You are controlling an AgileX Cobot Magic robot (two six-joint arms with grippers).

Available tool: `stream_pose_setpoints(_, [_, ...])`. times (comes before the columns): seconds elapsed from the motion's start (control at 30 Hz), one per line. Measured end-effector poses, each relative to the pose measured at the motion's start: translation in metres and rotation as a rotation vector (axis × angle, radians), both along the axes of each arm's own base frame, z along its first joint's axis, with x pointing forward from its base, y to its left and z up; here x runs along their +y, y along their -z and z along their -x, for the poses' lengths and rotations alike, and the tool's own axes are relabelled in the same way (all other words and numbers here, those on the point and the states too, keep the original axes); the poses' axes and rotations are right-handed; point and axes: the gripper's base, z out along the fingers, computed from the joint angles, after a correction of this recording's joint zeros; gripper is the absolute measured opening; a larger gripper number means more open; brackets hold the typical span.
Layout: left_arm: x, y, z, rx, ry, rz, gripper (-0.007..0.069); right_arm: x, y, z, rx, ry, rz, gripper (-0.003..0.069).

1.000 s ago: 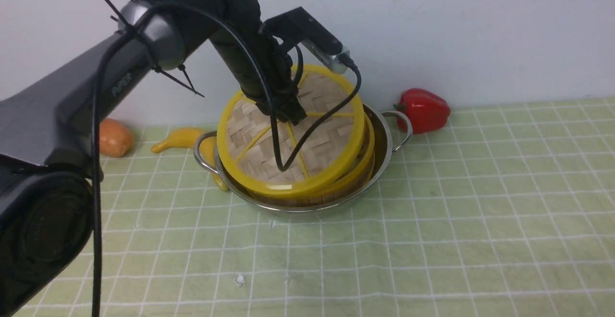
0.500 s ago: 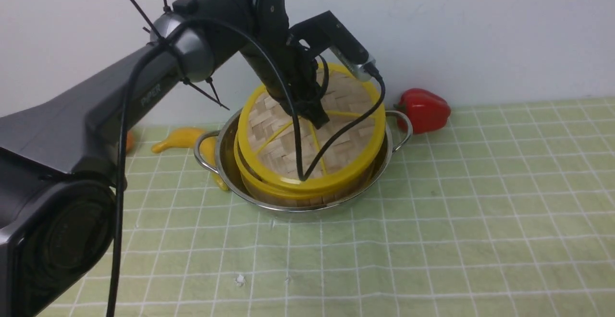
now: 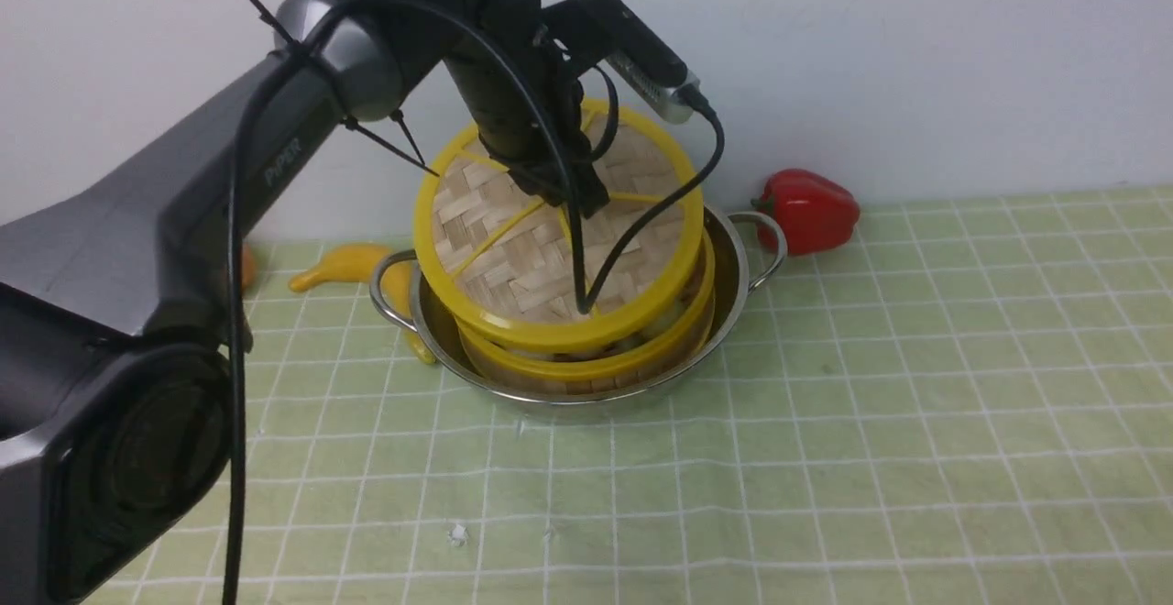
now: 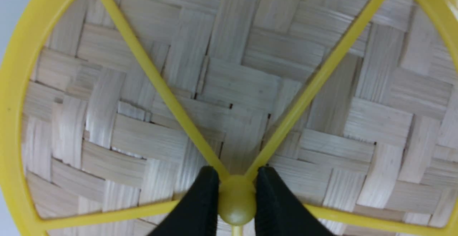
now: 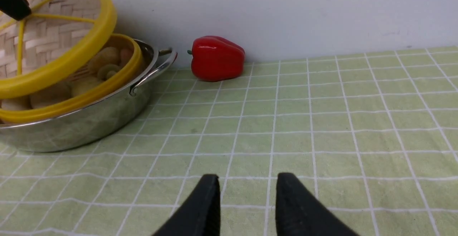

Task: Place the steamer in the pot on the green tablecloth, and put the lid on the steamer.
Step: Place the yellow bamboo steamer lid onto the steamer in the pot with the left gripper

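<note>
You're holding the flat woven-bamboo lid (image 3: 513, 257) tilted over the yellow-rimmed bamboo steamer (image 3: 586, 368).
Left gripper (image 4: 237, 182) is clamping its hub (image 4: 236, 207) — level it, centre rims before releasing.

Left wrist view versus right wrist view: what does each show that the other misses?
Only the left wrist view: the yellow centre knob of the flat woven-bamboo lid, pinched by the left gripper. Only the right wrist view: the shiny steel pot, the yellow-rimmed bamboo steamer inside it, a red toy pepper, the green grid tablecloth, the open, empty right gripper. Both: the lid and the left gripper's black tip.
</note>
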Motion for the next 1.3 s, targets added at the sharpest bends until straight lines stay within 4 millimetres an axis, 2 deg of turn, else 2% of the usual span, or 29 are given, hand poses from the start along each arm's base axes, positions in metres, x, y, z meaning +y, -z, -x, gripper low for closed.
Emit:
stream_pose_setpoints(0.1, [-0.004,0.016,-0.007,0.004,0.006,0.009,0.0123,0.000,0.000,0.000,0.000,0.000,0.000,0.0240])
stream_pose_setpoints(0.2, [-0.005,0.021,-0.008,0.013,0.009,0.009,0.0123,0.000,0.000,0.000,0.000,0.000,0.000,0.0240])
stream_pose_setpoints(1.1, [-0.007,0.021,-0.012,-0.030,0.020,0.023,0.0123,0.000,0.000,0.000,0.000,0.000,-0.001,0.0240])
stream_pose_setpoints(1.3, [-0.003,0.008,-0.003,0.007,-0.023,0.026,0.0123,0.000,0.000,0.000,0.000,0.000,-0.001,0.0240])
